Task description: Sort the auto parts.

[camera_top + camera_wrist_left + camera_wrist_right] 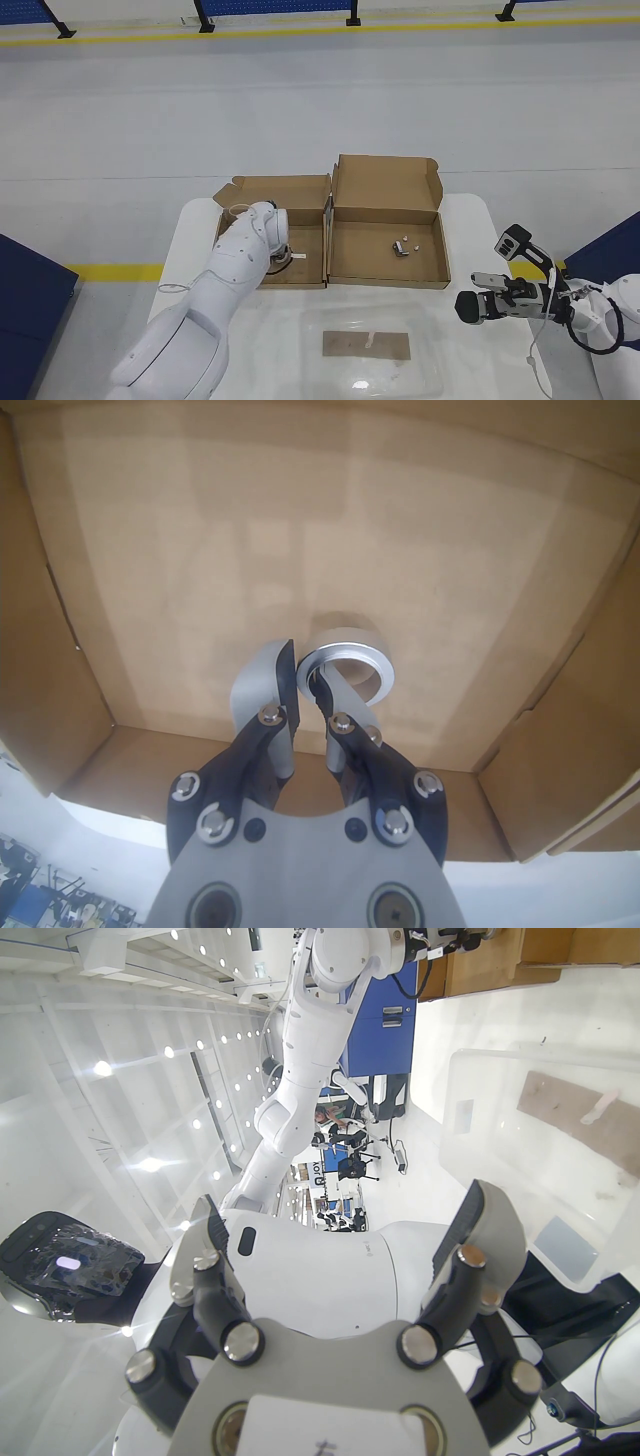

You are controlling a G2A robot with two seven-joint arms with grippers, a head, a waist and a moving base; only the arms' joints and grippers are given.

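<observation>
One ring (350,635), a short band of bright metal, sits low over the bare floor of the left box (308,238); whether it touches the cardboard cannot be told. The left claw (302,665) has it by the wall: one finger goes down inside the hole, the other presses from outside, and the gap between them is no wider than the ring's wall.

Just beside this box, touching it along one side, stands the right box (370,255), its lid folded back. Some small parts (402,245) lie together on its floor, toward the side away from the left box.

Both boxes rest on a white table (465,215). Nearer the robot on that table is a clear tray (430,350) with a brown card (366,345) lying flat in it.

Off the table's right edge the right claw (345,1203) hangs spread wide with nothing between its fingers.

Beyond the table the room's floor is pale and glossy, crossed far off by a yellow line (320,30). In the right wrist view the ceiling is white, with rows of round lamps.
</observation>
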